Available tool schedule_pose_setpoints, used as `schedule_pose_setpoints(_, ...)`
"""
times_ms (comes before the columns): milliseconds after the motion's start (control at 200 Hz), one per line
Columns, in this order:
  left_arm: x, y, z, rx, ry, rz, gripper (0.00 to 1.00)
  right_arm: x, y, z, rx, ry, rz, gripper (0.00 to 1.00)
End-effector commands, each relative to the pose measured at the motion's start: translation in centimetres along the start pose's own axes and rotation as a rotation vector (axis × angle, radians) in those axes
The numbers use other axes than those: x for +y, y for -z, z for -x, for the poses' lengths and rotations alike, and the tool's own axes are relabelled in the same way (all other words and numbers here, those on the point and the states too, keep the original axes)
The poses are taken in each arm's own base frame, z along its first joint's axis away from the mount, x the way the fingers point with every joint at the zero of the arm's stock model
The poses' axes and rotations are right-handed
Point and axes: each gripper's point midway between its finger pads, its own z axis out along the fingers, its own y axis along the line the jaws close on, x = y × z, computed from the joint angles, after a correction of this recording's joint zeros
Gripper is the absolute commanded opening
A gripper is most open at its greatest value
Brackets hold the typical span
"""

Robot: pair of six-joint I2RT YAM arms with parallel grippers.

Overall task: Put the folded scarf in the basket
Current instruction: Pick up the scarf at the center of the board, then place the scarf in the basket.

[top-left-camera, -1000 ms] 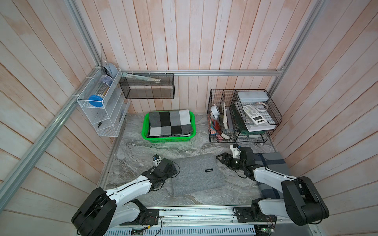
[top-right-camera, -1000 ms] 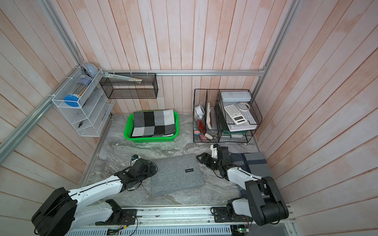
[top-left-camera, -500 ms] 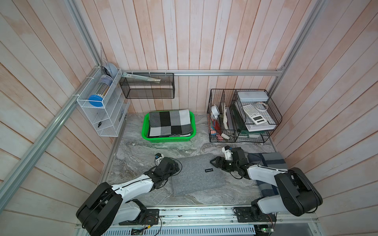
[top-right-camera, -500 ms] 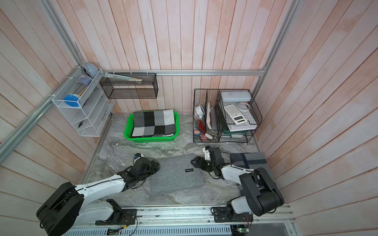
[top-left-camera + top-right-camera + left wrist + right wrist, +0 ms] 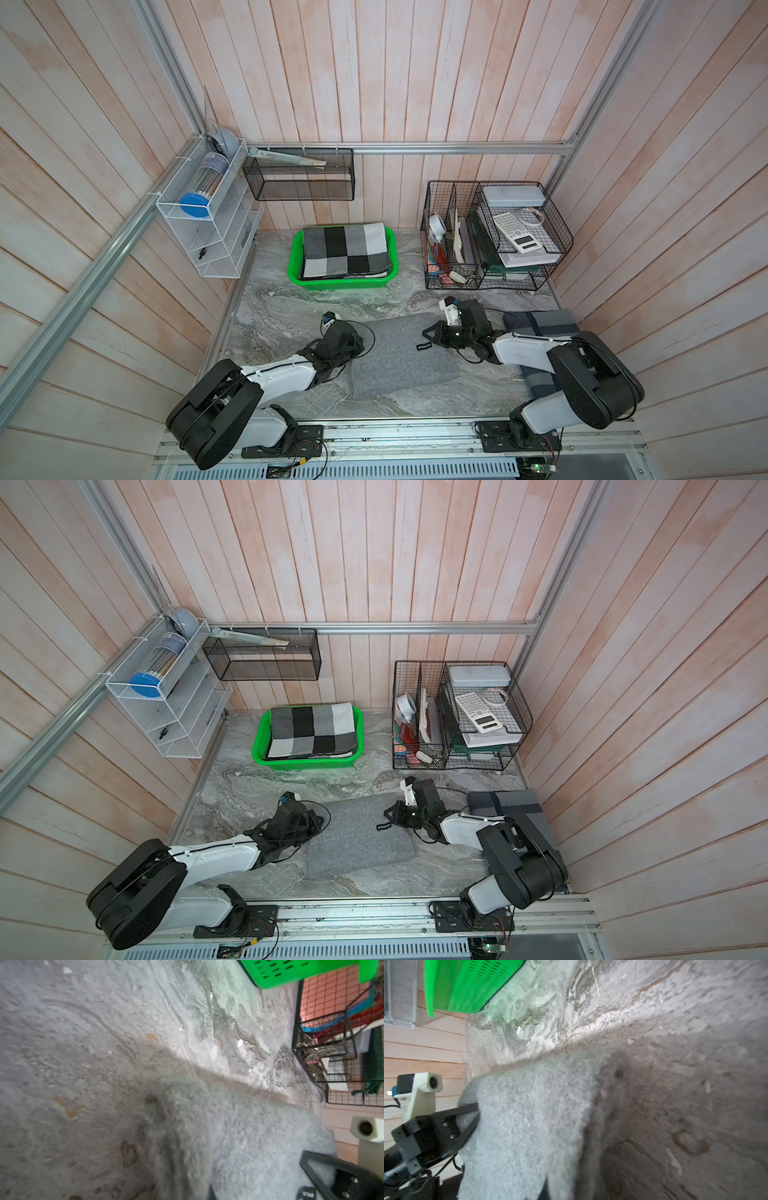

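- Tabletop (image 5: pixel 291 307) in a grey-green marble pattern fills the middle of both top views. Up close in the left wrist view I see a few small brownish marks on it.
- Pale pink-and-white plank walls (image 5: pixel 374 83) close it in on three sides. An aluminium rail (image 5: pixel 457 147) runs across the back wall.
- The folded scarf (image 5: pixel 399 361), plain grey with a small black label (image 5: pixel 424 345), lies flat on the table at lower centre of the frame. It is well apart from the basket.
- The basket (image 5: pixel 340 284), bright green, sits at the back of the table above the scarf. A black, grey and white checked cloth (image 5: pixel 345 249) is folded inside it.
- My left gripper (image 5: pixel 358 348) is low at the scarf's left edge. In the right wrist view its jaws are clamped together on that edge (image 5: pixel 475 1113).
- My right gripper (image 5: pixel 428 332) is at the scarf's upper right corner, jaws closed on the fabric. The left wrist view shows one black finger lying over the cloth (image 5: pixel 307 1165).
- A black wire organiser (image 5: pixel 424 249) full of desk items stands at the right rear of the table.
- A black mesh wall shelf (image 5: pixel 299 187) hangs on the back wall, and a white wire rack (image 5: pixel 216 249) hangs on the wall at frame left.
- A dark folded cloth (image 5: pixel 540 324) lies at the table's right edge, partly under my right arm.
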Motion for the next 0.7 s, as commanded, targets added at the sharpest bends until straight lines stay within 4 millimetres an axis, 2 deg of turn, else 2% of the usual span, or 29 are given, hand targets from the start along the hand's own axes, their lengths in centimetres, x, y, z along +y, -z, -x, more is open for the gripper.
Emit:
schedule_pose_setpoints(0, -4.5, 2.0, 1.3, -0.046, -0.058, -0.198, 0.0, 4.1, 2.2, 0.9, -0.094, 0.087, 0.143, 0.0)
schedule_pose_setpoints(155, -7.8, 6.3, 3.8, -0.191, -0.136, -0.338, 0.0, 7.0, 6.2, 1.8, -0.269, 0.164, 0.209, 0.0)
schedule_pose_setpoints(255, -8.0, 8.3, 5.4, -0.287, -0.164, -0.348, 0.0, 7.7, 8.1, 3.1, -0.384, 0.16, 0.217, 0.0)
schedule_pose_setpoints(345, -8.0, 9.0, 6.5, -0.337, -0.193, -0.31, 0.0, 8.7, 9.3, 4.4, -0.471, 0.181, 0.242, 0.0)
schedule_pose_setpoints(455, -8.1, 9.1, 8.1, -0.375, -0.234, -0.219, 0.0, 10.2, 9.5, 6.3, -0.508, 0.212, 0.242, 0.0)
schedule_pose_setpoints(535, -7.6, 9.1, 10.2, -0.415, -0.245, -0.11, 0.0, 11.7, 9.0, 7.9, -0.506, 0.261, 0.234, 0.0)
schedule_pose_setpoints(615, -6.9, 9.4, 13.0, -0.46, -0.211, -0.022, 0.0, 13.2, 8.4, 9.8, -0.509, 0.297, 0.217, 0.0)
schedule_pose_setpoints(695, -6.9, 10.1, 16.1, -0.503, -0.16, -0.038, 0.0, 14.4, 7.5, 12.0, -0.522, 0.32, 0.197, 0.0)
